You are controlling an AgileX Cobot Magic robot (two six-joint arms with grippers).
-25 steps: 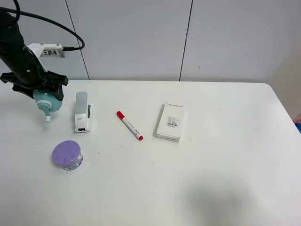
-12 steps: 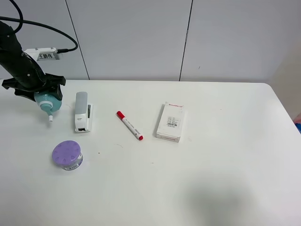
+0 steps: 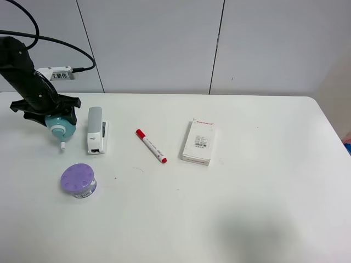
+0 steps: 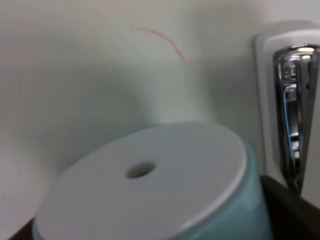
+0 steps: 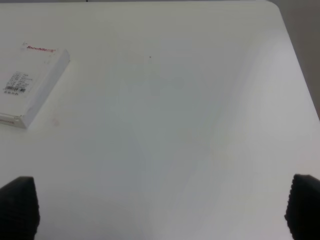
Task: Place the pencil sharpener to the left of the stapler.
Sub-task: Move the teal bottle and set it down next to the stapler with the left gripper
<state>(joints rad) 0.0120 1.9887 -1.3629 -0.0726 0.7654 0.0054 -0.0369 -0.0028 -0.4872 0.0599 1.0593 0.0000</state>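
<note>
The left gripper (image 3: 52, 115) is clamped around the teal pencil sharpener (image 3: 58, 127), whose white stub points out beyond the jaws. The white stapler (image 3: 96, 130) lies just beside this gripper, on its right, not touching. The right gripper (image 5: 160, 207) gapes wide, holding nothing
</note>
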